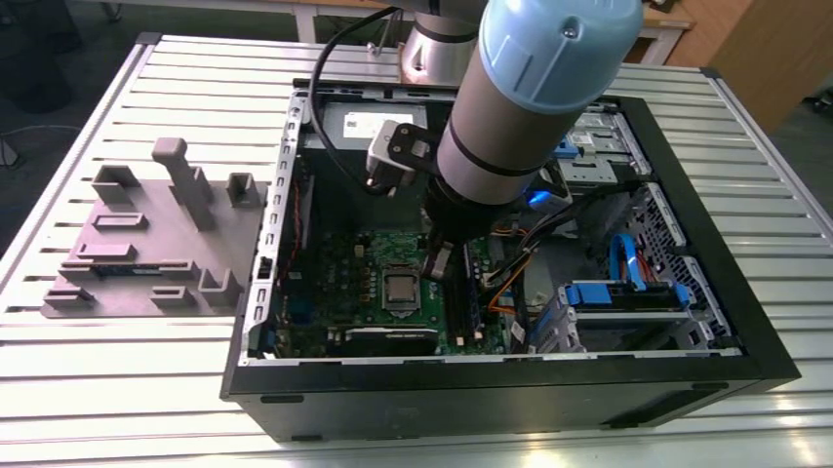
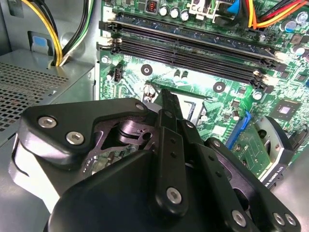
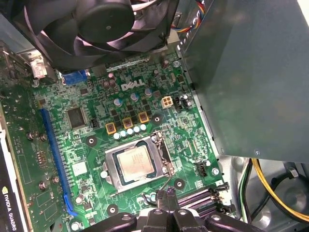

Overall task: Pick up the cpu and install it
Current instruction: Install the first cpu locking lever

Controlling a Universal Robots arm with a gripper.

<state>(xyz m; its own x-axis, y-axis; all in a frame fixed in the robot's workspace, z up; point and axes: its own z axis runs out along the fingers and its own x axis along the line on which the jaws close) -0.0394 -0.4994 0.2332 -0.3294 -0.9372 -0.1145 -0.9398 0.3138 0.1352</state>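
The robot arm (image 1: pixel 521 107) reaches down into an open black computer case (image 1: pixel 729 331) lying on a slatted metal table (image 1: pixel 170 390). Its gripper (image 2: pixel 166 96) hangs above the green motherboard (image 1: pixel 338 283), fingers pressed together and holding nothing, as both wrist views show. The cpu (image 3: pixel 136 163), a small square chip with a silvery top, lies flat in its socket inside the metal frame (image 3: pixel 108 166) near the middle of the board. In the first wrist view the fingertips (image 3: pixel 158 197) sit just beside the socket, between it and the black memory slots (image 3: pixel 200 197). White lettering (image 3: pixel 133 85) is printed on the board between the socket and a black fan (image 3: pixel 96 24), and faint marking shows on the chip's top. A grey box in the case carries a white label (image 1: pixel 371 125). A grey fixture tray (image 1: pixel 143 244) sits outside the case, on the exterior view's left.
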